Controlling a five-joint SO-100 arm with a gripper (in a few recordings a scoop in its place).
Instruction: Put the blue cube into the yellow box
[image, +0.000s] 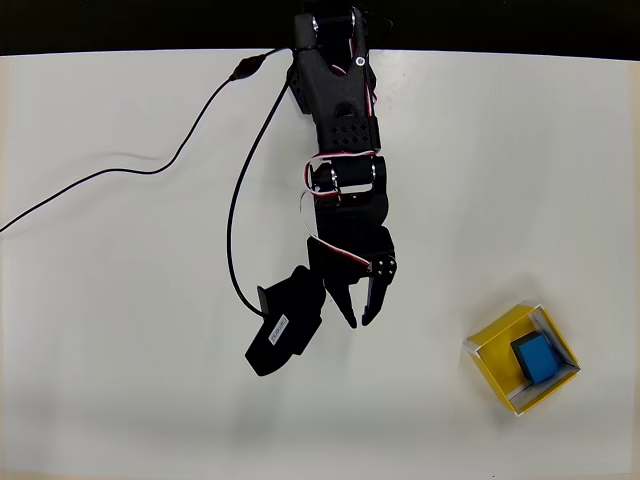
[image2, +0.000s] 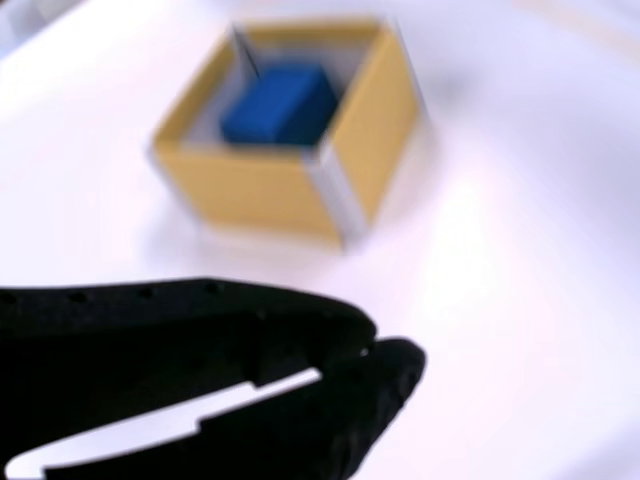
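Tool (image: 359, 322) nearly closed, empty — well apart from blue cube (image: 537, 358) inside yellow box (image: 492, 363), bare table (image: 120, 380) between.

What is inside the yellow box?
The blue cube sits inside the yellow box, toward one corner, with bare yellow floor beside it. The floor under the cube is covered.

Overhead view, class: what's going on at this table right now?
A black robot arm reaches over a white table. Its pincer holds nothing and hangs apart from the small square yellow box with a pale rim, up and to the left of it in the overhead view. The small bright blue cube already sits inside that box, as the wrist view also shows. In the wrist view the pincer's fingertips meet, so it looks shut.
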